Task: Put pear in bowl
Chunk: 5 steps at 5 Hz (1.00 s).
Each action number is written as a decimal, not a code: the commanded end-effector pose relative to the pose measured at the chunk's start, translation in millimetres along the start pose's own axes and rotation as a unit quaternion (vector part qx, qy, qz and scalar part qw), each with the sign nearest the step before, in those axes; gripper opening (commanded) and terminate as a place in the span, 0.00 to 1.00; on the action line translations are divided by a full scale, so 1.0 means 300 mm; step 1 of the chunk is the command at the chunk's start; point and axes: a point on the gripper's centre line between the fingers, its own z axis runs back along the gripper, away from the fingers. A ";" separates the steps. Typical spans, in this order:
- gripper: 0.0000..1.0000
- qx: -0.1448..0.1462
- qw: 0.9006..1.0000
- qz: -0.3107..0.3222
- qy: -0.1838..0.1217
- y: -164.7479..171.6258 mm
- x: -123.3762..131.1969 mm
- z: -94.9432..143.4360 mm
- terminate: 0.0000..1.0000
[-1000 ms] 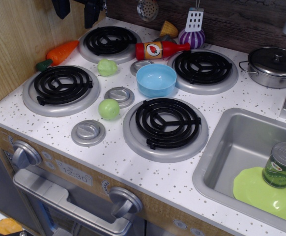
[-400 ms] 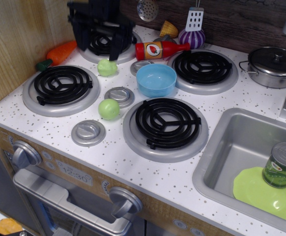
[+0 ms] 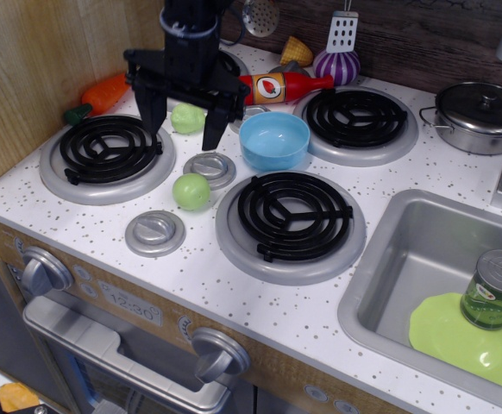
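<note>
The pear (image 3: 191, 191) is a glossy yellow-green ball lying on the white stove top between two stove knobs, left of the front right burner. The light blue bowl (image 3: 274, 141) stands empty in the middle of the stove, up and to the right of the pear. My black gripper (image 3: 182, 122) hangs open over the left middle of the stove, just behind the pear and left of the bowl. Its fingers (image 3: 212, 129) hang in the air in front of a paler, lumpy green toy vegetable (image 3: 187, 118). The gripper holds nothing.
Four black burners ring the bowl; the front right one (image 3: 291, 222) is nearest the pear. A toy carrot (image 3: 106, 92) lies at the back left, a red bottle (image 3: 281, 87) behind the bowl, a steel lidded pot (image 3: 480, 115) at the right. A sink (image 3: 380, 276) holds a green plate and a can.
The gripper has come down and forward from the back left corner to above the stove between the pale green vegetable and the pear. The pear and the bowl have not moved.
</note>
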 end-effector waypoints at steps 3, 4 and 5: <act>1.00 -0.019 0.998 0.016 -0.064 0.011 0.004 -0.106 0.00; 1.00 -0.037 0.997 0.011 -0.063 0.015 0.003 -0.134 0.00; 1.00 -0.038 0.998 0.018 -0.052 0.004 -0.007 -0.163 0.00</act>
